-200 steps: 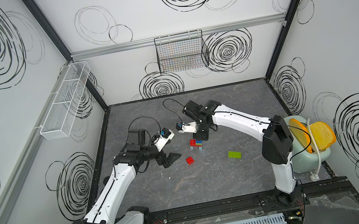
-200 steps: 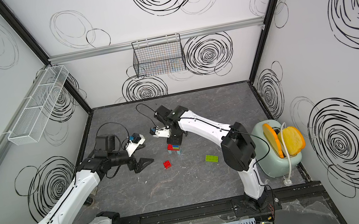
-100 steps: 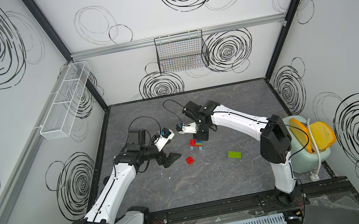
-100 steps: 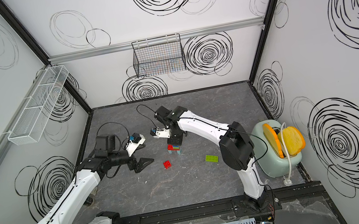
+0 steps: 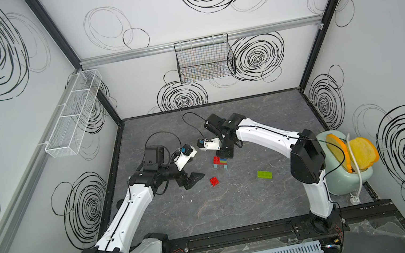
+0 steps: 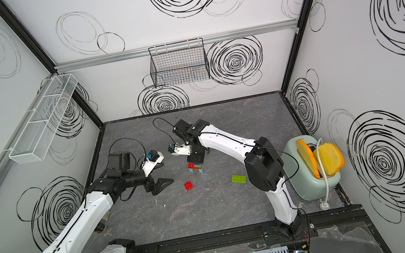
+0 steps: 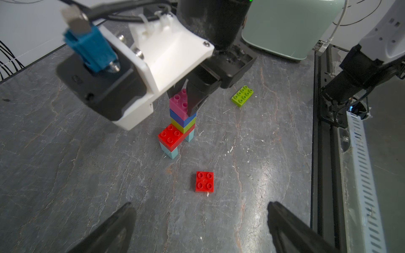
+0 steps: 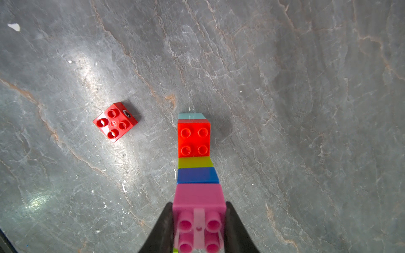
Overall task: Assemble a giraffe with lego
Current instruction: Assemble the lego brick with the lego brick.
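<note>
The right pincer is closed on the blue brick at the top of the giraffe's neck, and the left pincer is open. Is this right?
Wrong colour: the right pincer is closed on the pink brick at the top of the giraffe's neck, as the right wrist view shows. The left pincer is open.

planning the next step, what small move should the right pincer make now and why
Probably open the right pincer and lift clear: the pink brick it pinches looks seated on the blue brick, and the lime brick and square red brick lie loose.
</note>
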